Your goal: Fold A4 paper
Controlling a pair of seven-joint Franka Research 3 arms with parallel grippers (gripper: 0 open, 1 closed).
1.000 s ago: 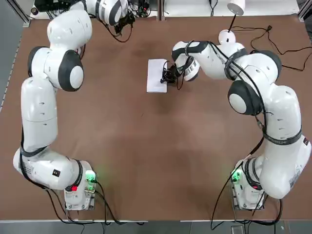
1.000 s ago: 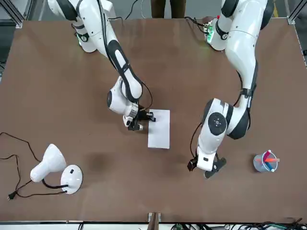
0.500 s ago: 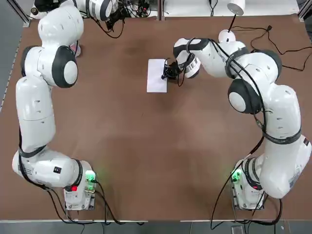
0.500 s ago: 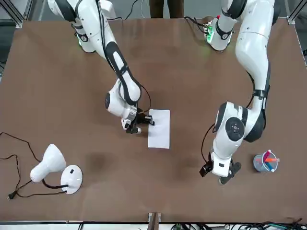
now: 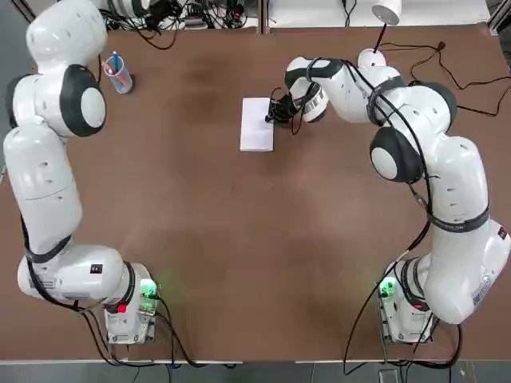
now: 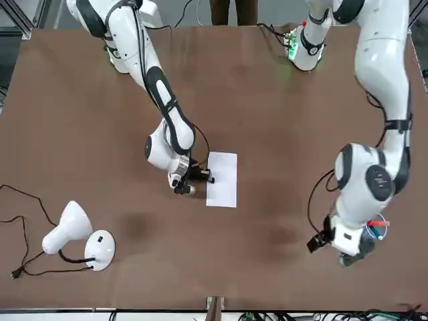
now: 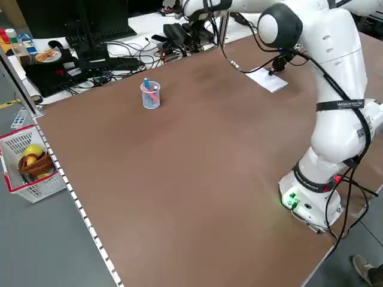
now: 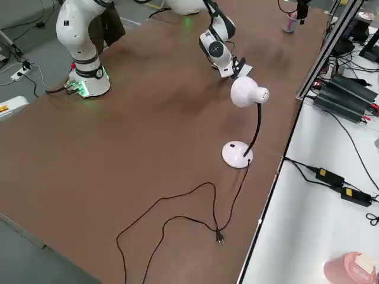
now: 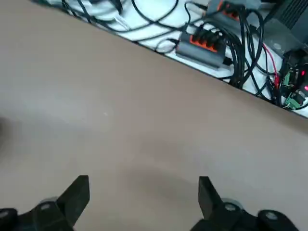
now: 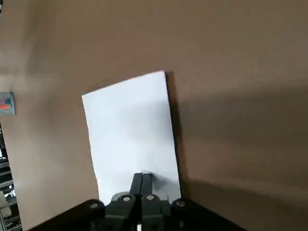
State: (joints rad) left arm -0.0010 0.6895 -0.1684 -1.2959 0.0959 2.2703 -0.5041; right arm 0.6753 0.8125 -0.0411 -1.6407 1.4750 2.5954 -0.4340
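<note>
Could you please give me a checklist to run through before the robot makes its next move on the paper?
1. Paper flat on the table: cannot tell; it looks flat from above, but a dark shadow runs along one edge of the paper.
2. Right gripper at the paper: ok, at its right edge in the top view.
3. Right jaws open for a new grip: not ok, they are shut.
4. Left gripper clear of the paper: ok, it is off near the cup.
5. Left jaws open: ok, wide apart with nothing between them.
6. Lamp away from the paper: ok, a stretch of bare table lies between.
</note>
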